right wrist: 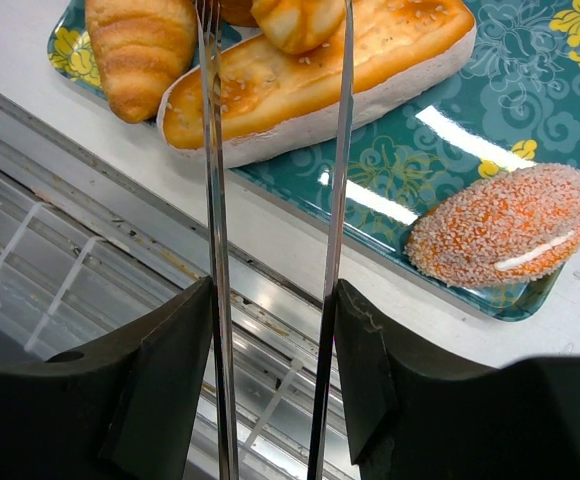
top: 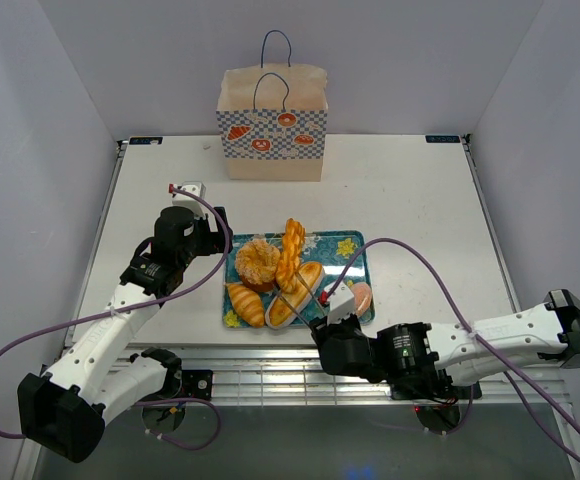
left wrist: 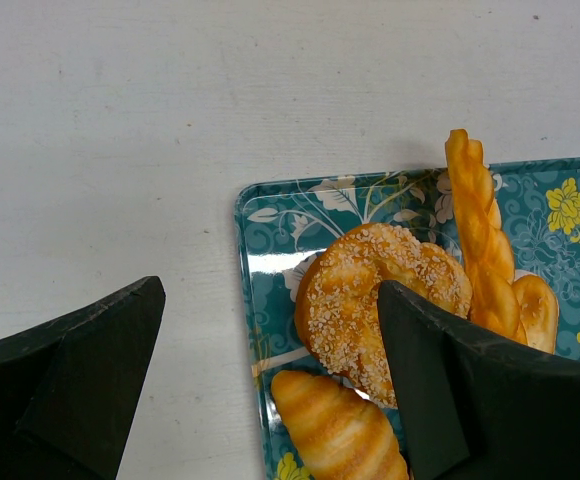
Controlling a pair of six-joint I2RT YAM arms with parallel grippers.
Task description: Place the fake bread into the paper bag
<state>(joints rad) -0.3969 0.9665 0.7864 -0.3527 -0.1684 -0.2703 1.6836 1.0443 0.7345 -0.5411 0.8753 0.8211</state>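
Now the right jaws grip slim metal tongs [right wrist: 212,200], tips over the glossy golden toy baguette [right wrist: 320,75] just ahead, left jaws gape empty, tan paper bag [top: 272,125] well beyond: that slick loaf could squirt from such thin tines.

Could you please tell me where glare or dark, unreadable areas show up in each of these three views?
Right wrist view: white glare streaks on the tray; right tool near-black around the tongs. Left wrist view: a small glare patch on the tray, left tool dark. Top external view: even light, soft shadows, a small glare streak on the tray.
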